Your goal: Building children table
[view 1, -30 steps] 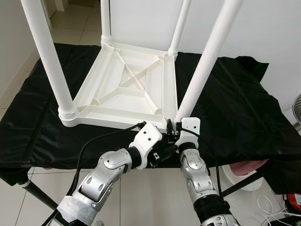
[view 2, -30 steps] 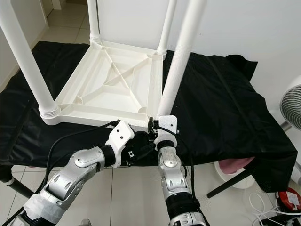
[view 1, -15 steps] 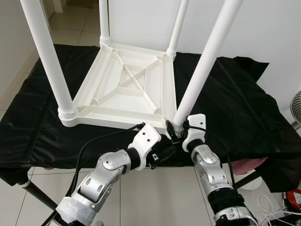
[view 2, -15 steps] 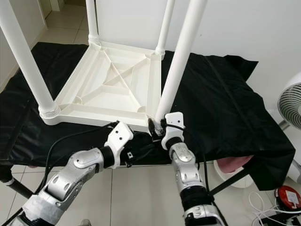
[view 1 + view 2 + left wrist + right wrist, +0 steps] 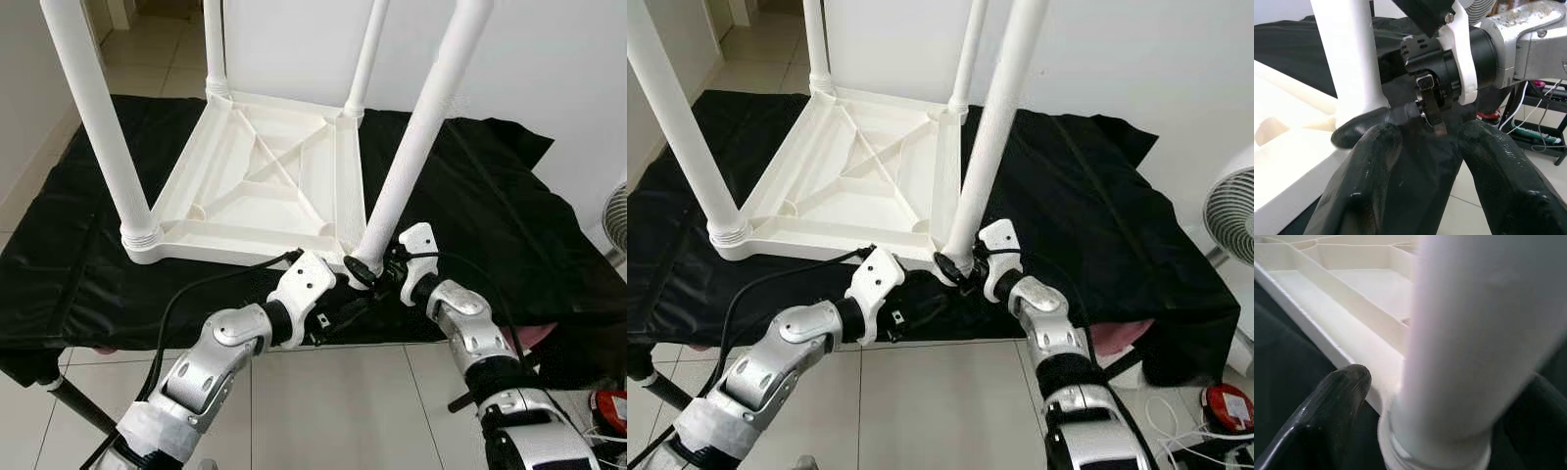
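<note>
White plastic table [image 5: 257, 191] upside down (four legs up)

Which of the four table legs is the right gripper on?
The near right leg, at the corner closest to the robot. The right gripper has a finger on each side of its base; the other three legs stand untouched.

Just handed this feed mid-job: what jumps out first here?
An upturned white table lies on a black cloth, its four legs pointing up. At the near right corner the right tool is open around the base of the near right leg, which leans. The left tool sits open just below that corner, gripping nothing.
</note>
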Robot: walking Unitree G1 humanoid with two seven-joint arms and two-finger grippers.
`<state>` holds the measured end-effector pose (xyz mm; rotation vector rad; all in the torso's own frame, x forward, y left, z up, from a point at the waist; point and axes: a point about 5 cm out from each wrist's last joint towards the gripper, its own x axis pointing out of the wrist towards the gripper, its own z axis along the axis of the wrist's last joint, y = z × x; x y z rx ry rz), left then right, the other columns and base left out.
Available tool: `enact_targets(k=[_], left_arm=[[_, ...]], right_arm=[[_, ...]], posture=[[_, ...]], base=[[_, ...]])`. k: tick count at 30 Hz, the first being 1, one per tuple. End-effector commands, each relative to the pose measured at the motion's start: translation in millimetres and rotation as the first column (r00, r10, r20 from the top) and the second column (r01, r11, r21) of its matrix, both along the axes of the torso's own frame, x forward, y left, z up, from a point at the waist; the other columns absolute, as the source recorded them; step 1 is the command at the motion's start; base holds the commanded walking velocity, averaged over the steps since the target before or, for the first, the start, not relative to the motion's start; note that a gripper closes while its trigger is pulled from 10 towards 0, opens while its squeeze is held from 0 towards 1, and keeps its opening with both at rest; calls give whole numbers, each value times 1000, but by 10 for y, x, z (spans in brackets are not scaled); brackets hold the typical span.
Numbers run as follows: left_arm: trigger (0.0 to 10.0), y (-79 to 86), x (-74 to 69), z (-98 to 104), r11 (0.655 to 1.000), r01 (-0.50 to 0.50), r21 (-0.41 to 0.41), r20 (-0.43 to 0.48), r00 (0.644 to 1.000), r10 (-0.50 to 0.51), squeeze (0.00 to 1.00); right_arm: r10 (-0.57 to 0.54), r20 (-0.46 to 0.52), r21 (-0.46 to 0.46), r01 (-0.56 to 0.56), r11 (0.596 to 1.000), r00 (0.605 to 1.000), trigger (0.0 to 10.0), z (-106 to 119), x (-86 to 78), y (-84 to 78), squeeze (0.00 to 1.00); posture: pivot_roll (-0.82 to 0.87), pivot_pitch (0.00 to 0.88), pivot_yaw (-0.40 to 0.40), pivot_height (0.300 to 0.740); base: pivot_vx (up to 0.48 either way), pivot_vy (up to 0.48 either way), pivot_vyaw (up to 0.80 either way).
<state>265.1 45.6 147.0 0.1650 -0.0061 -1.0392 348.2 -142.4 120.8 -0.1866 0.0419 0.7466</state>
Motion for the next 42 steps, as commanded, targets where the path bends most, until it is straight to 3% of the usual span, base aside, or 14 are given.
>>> enact_targets(k=[1,2,3,6,8,21,22,24,25,31,32,34,36,42], left_arm=[[10000,-13,-4,-12,999,43,12,-3,999,-43,0],[10000,-17,2,-8,999,42,11,-1,999,-42,0],[10000,-22,3,-5,999,42,10,0,999,-42,0],[10000,-24,4,-3,999,42,9,1,999,-42,0],[10000,-23,7,3,999,41,8,3,999,-41,0],[10000,-14,3,-7,999,40,9,1,999,-40,0],[10000,-17,2,-8,999,41,8,1,999,-41,0],[10000,-19,2,-9,999,42,8,1,999,-42,0],[10000,-21,4,-9,999,43,8,2,999,-43,0],[10000,-18,-5,-8,999,44,6,2,999,-44,0],[10000,-16,-16,-14,999,44,4,-2,999,-44,0],[10000,-16,-16,-14,999,44,4,-2,999,-44,0],[10000,-17,-26,-19,999,43,1,-8,999,-43,0],[10000,-46,-55,-27,999,47,-6,-15,999,-47,0]], right_arm=[[30,-8,-32,-30,999,1000,10000,-11,10,-14,0],[58,-18,-50,-59,997,998,10000,-10,35,12,0],[70,-24,-51,-71,996,997,8824,-13,43,22,0],[78,-24,-54,-79,995,997,8824,-13,48,29,0],[95,-38,-59,-97,994,995,0,-34,56,57,0],[109,-87,-63,-115,991,990,0,-181,10,19,0],[100,-85,-62,-106,992,991,8118,-185,9,2,0],[94,-84,-62,-99,993,992,8118,-187,9,-9,0],[71,-76,-61,-75,995,995,10000,-182,18,-27,0],[-104,-33,-58,102,993,994,10000,-147,89,-127,0],[-146,-36,12,146,989,989,10000,-127,99,-110,0],[-146,-36,12,146,989,989,10000,-127,99,-110,0],[-160,-29,92,162,982,987,10000,-97,87,-61,0],[-285,7,127,282,951,959,10000,-87,55,12,0]], posture=[[26,0,-75,740],[28,0,-76,740],[30,0,-75,740],[31,0,-76,740],[34,0,-76,740],[33,0,-72,740],[30,0,-73,740],[30,0,-73,740],[29,0,-73,740],[28,0,-73,740],[27,0,-74,740],[27,0,-74,740],[25,0,-73,740],[22,0,-78,740]], base=[[0,0,0],[0,0,0],[0,0,0],[0,0,0],[0,0,0],[0,0,0],[0,0,0],[0,0,0],[0,0,0],[0,0,0],[0,0,0],[0,0,0],[0,0,0],[0,0,0]])
